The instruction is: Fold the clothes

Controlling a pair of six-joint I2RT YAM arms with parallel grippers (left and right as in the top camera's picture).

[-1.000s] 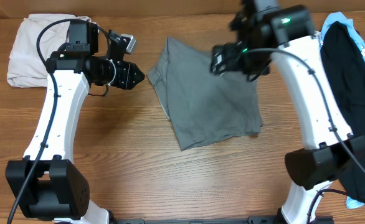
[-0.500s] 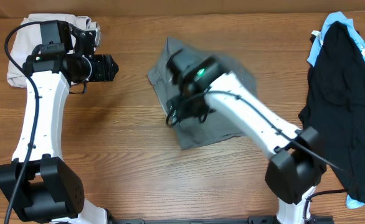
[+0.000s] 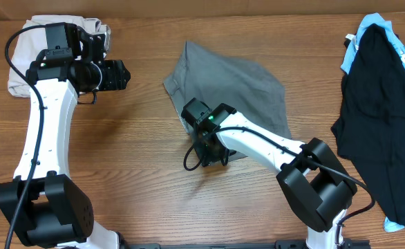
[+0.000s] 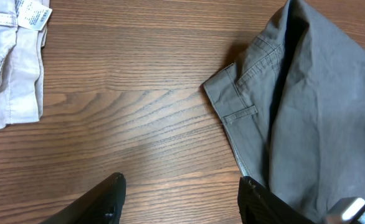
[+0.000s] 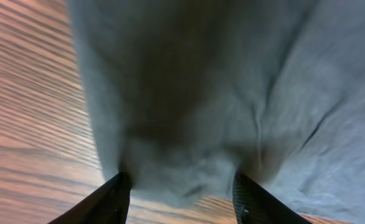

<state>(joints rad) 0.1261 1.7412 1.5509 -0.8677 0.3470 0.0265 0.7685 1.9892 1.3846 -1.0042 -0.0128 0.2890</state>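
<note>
- From overhead we look straight down on the whole table (image 3: 133, 173). The arm bases sit at 6 o'clock, the grey shorts (image 3: 244, 90) near centre and the beige garment (image 3: 21, 66) at 10 o'clock.
- From the left wrist we look down from higher up, with the left gripper (image 4: 181, 190) at 6 o'clock. This view shares the shorts' waistband and the beige garment with overhead.
- From the right wrist we sit very close and blurred. The shorts fill most of the frame, with the right gripper (image 5: 181, 190) at 6 o'clock.
</note>
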